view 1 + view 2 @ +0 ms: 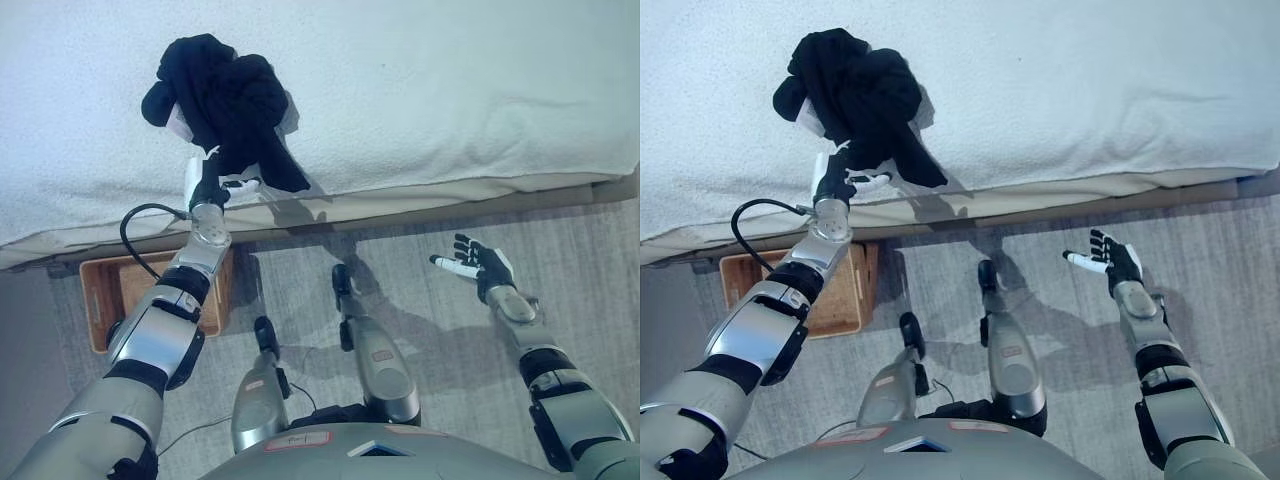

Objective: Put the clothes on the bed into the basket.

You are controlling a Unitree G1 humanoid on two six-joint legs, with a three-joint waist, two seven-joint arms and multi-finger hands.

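A bundle of black clothes [225, 105] lies near the front edge of the white bed [450, 90], with a bit of white cloth showing beneath it. My left hand [212, 185] reaches up to the bundle's lower end, its fingers spread at the black cloth. The wooden basket [105, 290] stands on the floor below the bed's edge, partly hidden behind my left arm. My right hand [478, 262] hovers over the grey carpet at the right, fingers spread and holding nothing.
The bed's beige base [480, 190] runs across the view above the grey carpet [420, 300]. The basket looks empty inside as far as it shows.
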